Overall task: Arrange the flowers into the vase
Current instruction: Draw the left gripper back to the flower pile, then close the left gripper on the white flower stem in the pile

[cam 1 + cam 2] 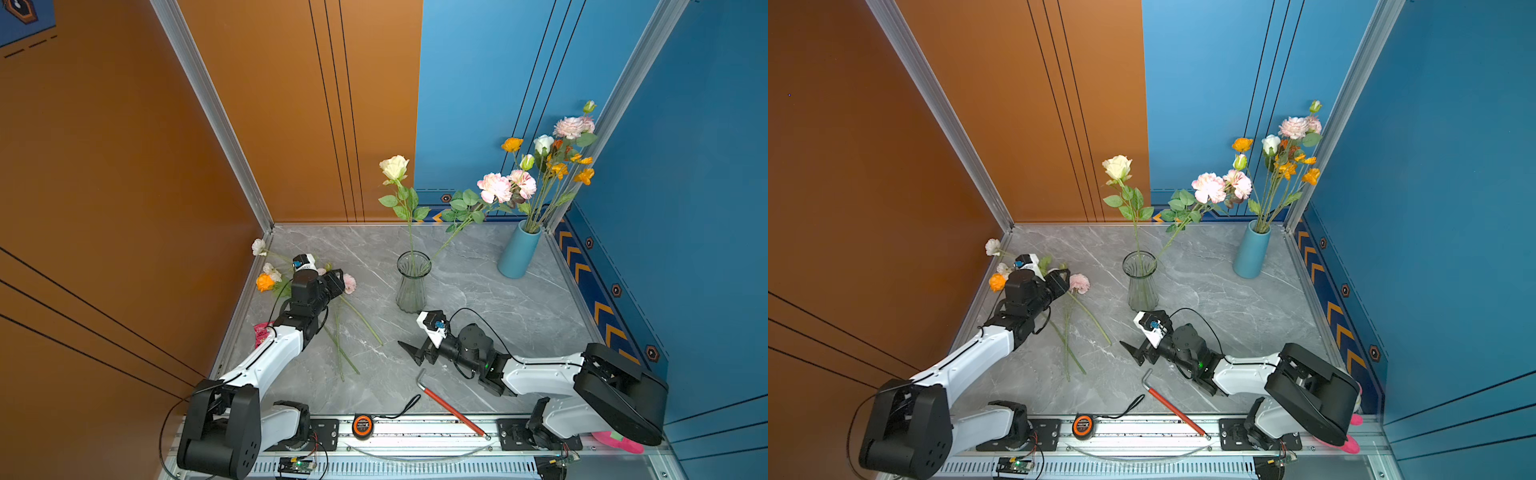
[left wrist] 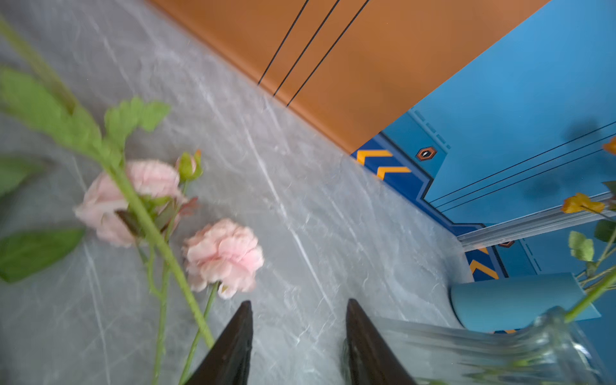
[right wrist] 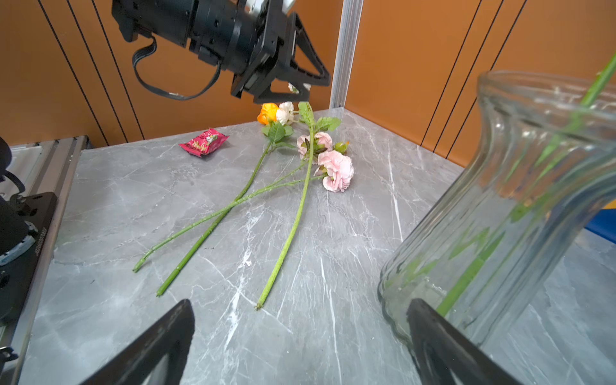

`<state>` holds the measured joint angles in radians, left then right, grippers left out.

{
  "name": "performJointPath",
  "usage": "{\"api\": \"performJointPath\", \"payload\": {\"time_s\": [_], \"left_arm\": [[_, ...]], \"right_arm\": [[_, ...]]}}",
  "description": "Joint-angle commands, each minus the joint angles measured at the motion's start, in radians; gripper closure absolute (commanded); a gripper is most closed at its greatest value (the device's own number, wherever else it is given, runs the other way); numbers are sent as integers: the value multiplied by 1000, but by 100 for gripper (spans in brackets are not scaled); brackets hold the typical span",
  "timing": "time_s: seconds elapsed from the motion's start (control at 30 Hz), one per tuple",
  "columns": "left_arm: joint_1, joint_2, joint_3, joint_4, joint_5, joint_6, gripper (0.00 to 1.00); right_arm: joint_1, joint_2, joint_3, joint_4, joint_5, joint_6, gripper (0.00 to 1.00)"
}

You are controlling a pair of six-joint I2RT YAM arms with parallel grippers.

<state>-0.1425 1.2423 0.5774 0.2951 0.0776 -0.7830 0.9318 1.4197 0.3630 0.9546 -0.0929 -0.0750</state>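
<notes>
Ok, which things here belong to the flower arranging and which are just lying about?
Job: glass vase, cream rose and pink-bloomed stem in it, loose flowers.
Probably lying about: filled blue vase, red snack packet, red-handled hex key, tape measure.

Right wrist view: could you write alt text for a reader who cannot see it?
Three long-stemmed flowers, pink, white and orange, lie on a grey marble table, with the left claw above their blooms. A glass vase holding green stems stands close to the camera, beside the open right claw.
</notes>
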Motion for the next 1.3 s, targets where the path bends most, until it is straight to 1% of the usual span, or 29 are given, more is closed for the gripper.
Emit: {"api": "performJointPath", "payload": {"time_s": [0.0,0.1,0.17,0.27,0.47,0.7,1.0,1.13,1.27], "left_arm": [[14,40,-49,66,58,-220,56],[17,66,-98,99,-2,-316,58],[24,84,-122,125,-19,-344,61],[36,115,-117,142,-7,-329,64],[47,162,-101,144,-28,-332,65],[49,204,-84,159,-47,-340,72],[39,267,-42,170,-72,-345,75],[31,298,-28,170,-87,-361,78],[21,327,-17,171,-90,-364,78]], "right_arm": [[4,4,25,15,11,7,0],[2,-3,24,-5,30,-12,0],[-3,-1,24,-7,31,-16,0],[-7,4,27,-7,25,-13,0],[-8,6,30,-8,18,-9,0],[-14,-5,27,-16,19,-13,0],[-15,-4,30,-22,12,-13,0],[-16,-3,32,-23,5,-11,0],[-16,-8,31,-29,7,-13,0]]}}
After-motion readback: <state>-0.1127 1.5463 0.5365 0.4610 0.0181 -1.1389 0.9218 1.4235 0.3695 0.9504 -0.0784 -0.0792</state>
